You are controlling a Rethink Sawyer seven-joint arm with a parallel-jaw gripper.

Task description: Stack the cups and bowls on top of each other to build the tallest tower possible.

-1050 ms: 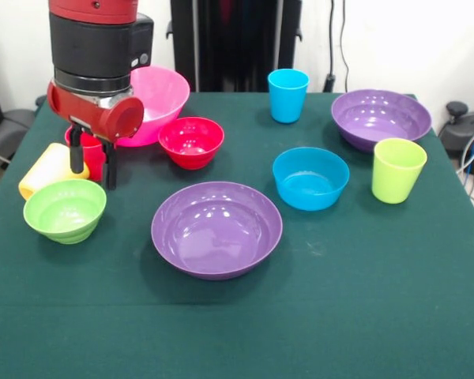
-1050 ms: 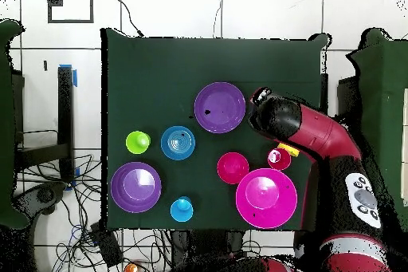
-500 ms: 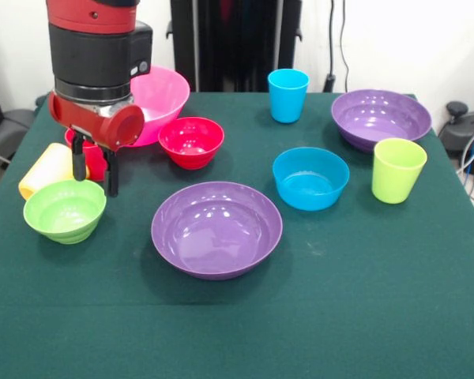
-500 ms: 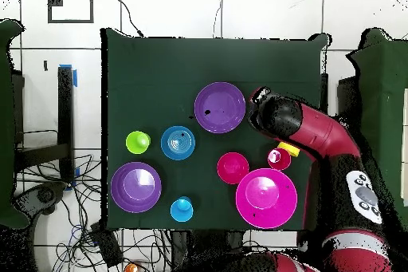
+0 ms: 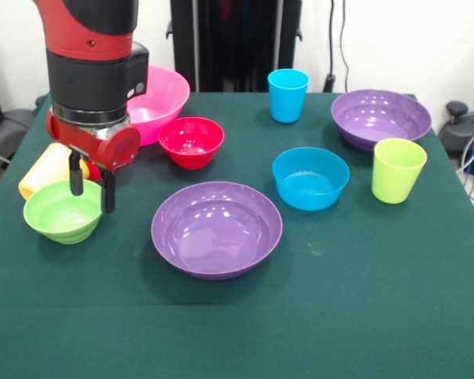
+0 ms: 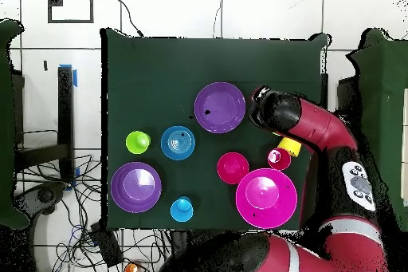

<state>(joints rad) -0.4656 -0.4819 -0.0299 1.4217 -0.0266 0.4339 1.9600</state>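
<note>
Nothing stacked so far, every cup and bowl sitting single on the green surface (image 5: 363,316).

Front view, clock-wise from the middle: big purple bowl (image 5: 216,228) dead centre, a bit toward 6. Blue bowl (image 5: 310,178) at about 3, just beside it. Lime cup (image 5: 398,170) further out at 3, upright, close to the second purple bowl (image 5: 381,118) at 2. Blue cup (image 5: 288,95) upright at 1, near the far edge. Red bowl (image 5: 191,141) at 11, right next to the pink bowl (image 5: 154,100), which is partly hidden behind the arm. Green bowl (image 5: 65,210) out at 9. Yellow cup (image 5: 43,169) lying on its side just beyond the green bowl, looks like touching or nearly so. Red cup mostly blocked in this view, only a sliver peeking out behind the wrist.

Gripper (image 5: 92,189) hanging over the green bowl's far right rim, fingers (image 5: 77,175) apart, pointing straight down, clamped on nothing. One finger over the bowl's inside, the other just outside the rim. Can't tell if the tips touch the bowl.

Overhead: arm (image 6: 307,124) covering the green bowl entirely, yellow cup (image 6: 290,147) poking out beside it, red cup (image 6: 278,158) upright between that and the pink bowl (image 6: 266,198). Purple bowl (image 6: 220,107) at 9 of the wrist, very near.
</note>
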